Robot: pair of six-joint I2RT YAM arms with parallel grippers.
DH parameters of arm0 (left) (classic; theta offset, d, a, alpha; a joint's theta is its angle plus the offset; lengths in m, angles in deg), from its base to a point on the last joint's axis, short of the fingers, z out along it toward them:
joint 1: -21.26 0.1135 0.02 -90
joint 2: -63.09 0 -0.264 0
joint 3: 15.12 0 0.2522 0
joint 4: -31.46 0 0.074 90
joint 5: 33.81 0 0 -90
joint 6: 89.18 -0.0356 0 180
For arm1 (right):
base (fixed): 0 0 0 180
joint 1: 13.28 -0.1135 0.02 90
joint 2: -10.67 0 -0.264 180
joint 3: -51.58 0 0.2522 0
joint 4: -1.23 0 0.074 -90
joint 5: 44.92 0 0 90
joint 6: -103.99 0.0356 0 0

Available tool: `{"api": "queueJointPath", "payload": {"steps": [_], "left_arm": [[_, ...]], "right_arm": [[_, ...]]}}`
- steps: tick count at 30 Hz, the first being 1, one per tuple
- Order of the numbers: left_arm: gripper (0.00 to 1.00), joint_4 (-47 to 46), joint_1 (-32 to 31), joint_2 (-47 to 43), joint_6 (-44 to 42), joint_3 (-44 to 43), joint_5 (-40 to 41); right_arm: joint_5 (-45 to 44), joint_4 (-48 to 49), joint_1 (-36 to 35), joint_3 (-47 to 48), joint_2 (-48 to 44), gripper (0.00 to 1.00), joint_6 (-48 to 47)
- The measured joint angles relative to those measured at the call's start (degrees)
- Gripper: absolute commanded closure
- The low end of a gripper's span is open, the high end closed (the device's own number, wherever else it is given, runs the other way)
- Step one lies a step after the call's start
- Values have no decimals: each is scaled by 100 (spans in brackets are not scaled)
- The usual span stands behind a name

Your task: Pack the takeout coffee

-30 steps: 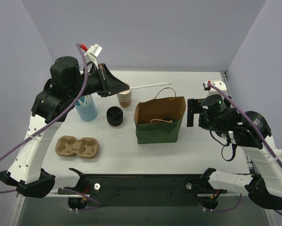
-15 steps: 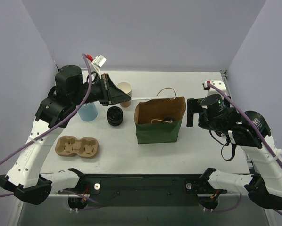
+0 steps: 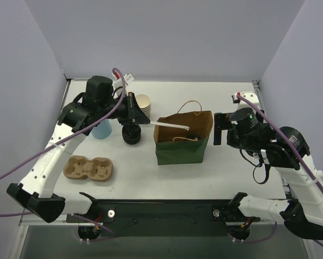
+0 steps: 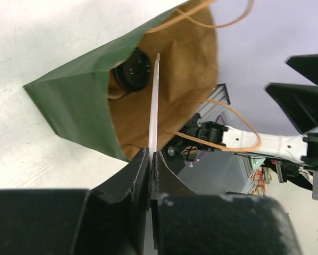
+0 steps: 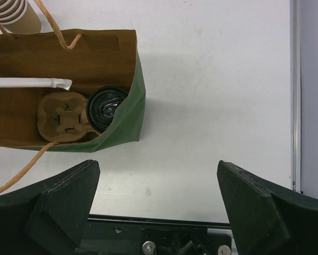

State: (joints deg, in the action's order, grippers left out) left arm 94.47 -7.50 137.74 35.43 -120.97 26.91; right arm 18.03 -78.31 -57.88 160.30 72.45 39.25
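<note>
The left gripper [image 4: 150, 159] pinches a white straw [image 4: 153, 106], tip over the open rim of the bag [image 3: 181, 151]. The right gripper [image 5: 158, 183] gapes wide beside the bag; the takeout coffee [image 5: 107, 108] sits inside.

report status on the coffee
Left gripper shut on straw, tip over bag. Right gripper open beside bag. Coffee in bag. Nothing blocking.

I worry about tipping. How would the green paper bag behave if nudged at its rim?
The green paper bag has thin walls, so its rim would probably flex. It likely stays upright: the lidded coffee cup and pulp carrier weigh its bottom.
</note>
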Motion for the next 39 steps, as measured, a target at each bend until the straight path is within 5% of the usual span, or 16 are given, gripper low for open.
{"api": "queueJointPath", "payload": {"steps": [5, 6, 13, 28, 39], "left_arm": [[51, 90, 0, 269, -61, 15, 98], [35, 85, 0, 271, -74, 15, 98], [7, 63, 35, 306, -232, -243, 101], [3, -1134, 42, -1486, -378, 1615, 807], [3, -1517, 42, -1926, -317, 1976, 946]], "right_arm": [[-17, 0, 0, 0, 0, 0, 0], [-17, 0, 0, 0, 0, 0, 2], [-7, -4, 0, 0, 0, 0, 216], [55, -42, 0, -190, -55, 0, 1547], [256, 149, 0, -625, -520, 0, 1871]]}}
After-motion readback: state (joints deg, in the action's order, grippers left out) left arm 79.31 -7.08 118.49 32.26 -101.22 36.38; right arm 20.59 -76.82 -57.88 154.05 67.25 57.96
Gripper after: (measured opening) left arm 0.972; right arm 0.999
